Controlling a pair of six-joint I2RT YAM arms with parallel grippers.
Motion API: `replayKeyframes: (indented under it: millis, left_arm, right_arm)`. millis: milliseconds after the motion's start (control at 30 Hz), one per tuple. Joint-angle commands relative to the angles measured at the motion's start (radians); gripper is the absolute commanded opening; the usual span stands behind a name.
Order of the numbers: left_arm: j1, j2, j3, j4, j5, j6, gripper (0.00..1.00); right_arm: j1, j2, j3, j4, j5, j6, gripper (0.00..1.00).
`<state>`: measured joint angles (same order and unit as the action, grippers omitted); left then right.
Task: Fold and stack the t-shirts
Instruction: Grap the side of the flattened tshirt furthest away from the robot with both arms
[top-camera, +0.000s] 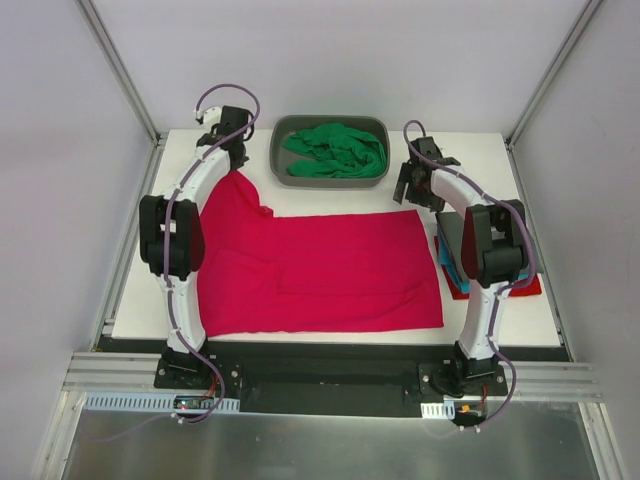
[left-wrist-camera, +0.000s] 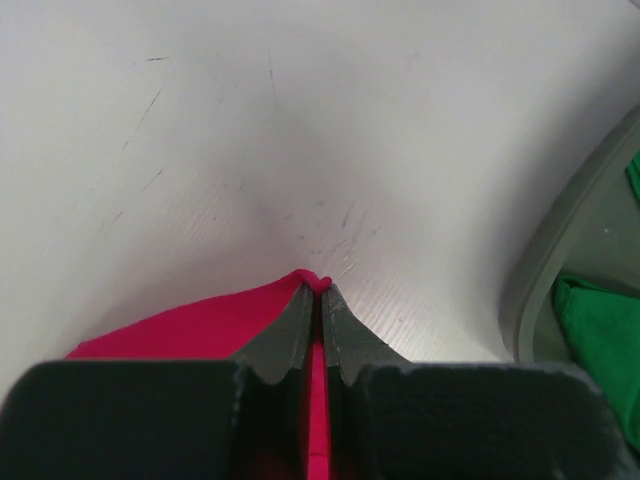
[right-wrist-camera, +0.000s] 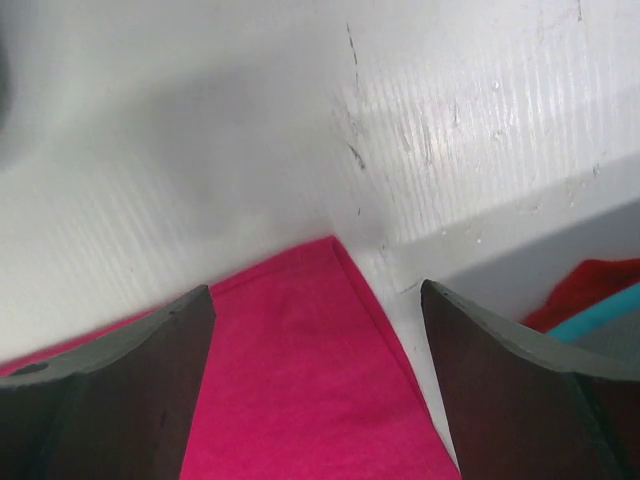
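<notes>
- L fingers (left-wrist-camera: 290, 335) pinched tight on crimson-pink shirt (top-camera: 320, 270), fabric edge poking out at tips; L gripper (left-wrist-camera: 320, 290) at table's (top-camera: 480, 160) 11 o'clock.
- R gripper (right-wrist-camera: 318, 300): fingers wide apart, nothing btwn, above shirt's 2 o'clock corner.
- Shirt spread flat mid-table.
- Green shirt (top-camera: 335, 150) bunched in grey tub (top-camera: 278, 165), 12 o'clock.
- Teal shirt (top-camera: 447, 275) on red shirt (top-camera: 527, 287), 4 o'clock, partly under R arm.

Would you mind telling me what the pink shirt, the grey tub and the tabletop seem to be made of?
The pink shirt looks like soft matte fabric: it creases and has a hemmed edge. The grey tub is probably moulded plastic, smooth with a rounded rim. The tabletop seems a hard white board, faintly glossy and finely scratched; its exact material is unclear.
</notes>
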<state>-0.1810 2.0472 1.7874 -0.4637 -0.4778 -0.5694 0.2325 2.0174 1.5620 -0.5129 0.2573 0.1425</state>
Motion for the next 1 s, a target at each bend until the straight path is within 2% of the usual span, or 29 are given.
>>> replayKeyframes:
  millis: [0,100,333,700,900,967]
  left_arm:
    - [-0.003,0.010,0.023,-0.007,-0.033,-0.003,0.00]
    - [-0.003,0.011,0.006,-0.007,-0.033,-0.009,0.00]
    - [-0.003,0.019,-0.008,-0.007,-0.004,-0.003,0.00]
    - [-0.003,-0.012,-0.051,-0.007,0.013,0.000,0.00]
    - [-0.003,-0.038,-0.085,-0.007,0.015,-0.007,0.00]
    - [-0.003,-0.048,-0.100,-0.007,0.015,-0.015,0.00]
  right_arm:
    - [-0.010,0.043,0.087,-0.024,0.008,0.043,0.85]
    - [-0.012,0.072,0.105,-0.022,-0.016,0.060,0.76]
    - [-0.010,0.103,0.095,-0.024,-0.015,0.071,0.70]
    - [-0.012,0.152,0.113,-0.019,-0.007,0.026,0.55]
    - [-0.012,0.162,0.109,-0.021,-0.023,0.019,0.30]
    - [-0.007,0.152,0.093,-0.022,-0.024,0.019,0.26]
